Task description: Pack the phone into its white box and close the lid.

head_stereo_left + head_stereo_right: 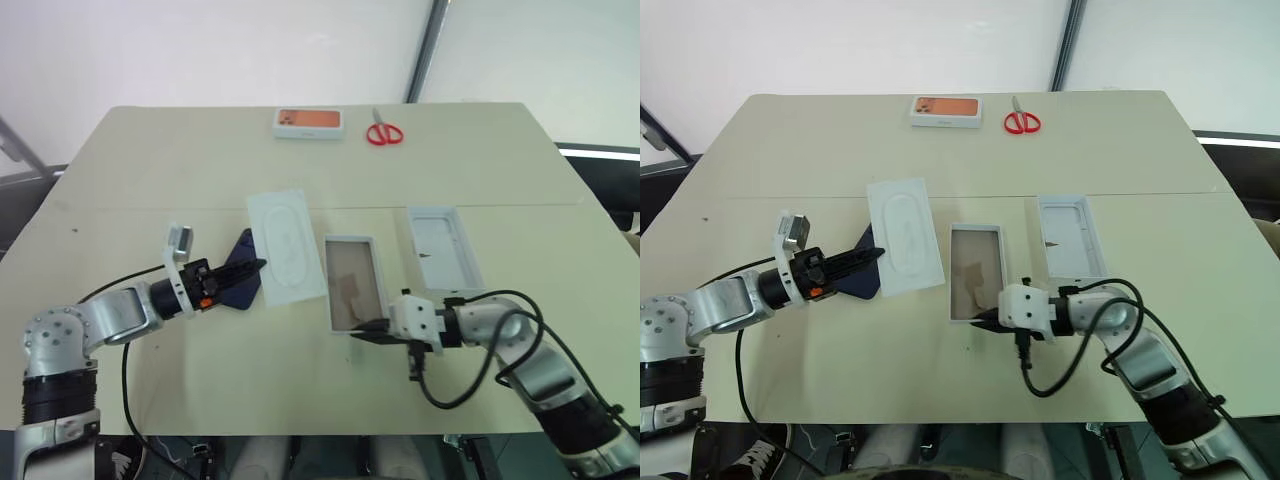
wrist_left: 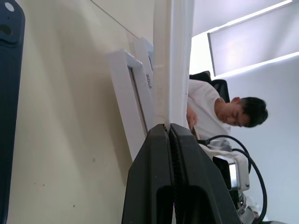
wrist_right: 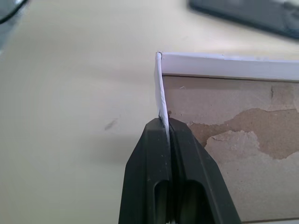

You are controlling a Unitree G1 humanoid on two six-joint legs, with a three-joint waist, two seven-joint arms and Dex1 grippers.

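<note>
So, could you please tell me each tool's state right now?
Left tool: shut on the white insert's edge.
Right tool: shut on the white box's wall.

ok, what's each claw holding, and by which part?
Left claw: shut on the white insert, at its left long edge. Right claw: shut on the white box, pinching its thin near wall, toward the left corner.

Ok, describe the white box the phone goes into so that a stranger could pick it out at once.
On the beige table, look at the row of white pieces in the middle. The white box is the shallow open tray second from the right, between the flat white insert and the lid. Only it has a brownish cardboard floor, and the right gripper pinches its near wall.
</note>
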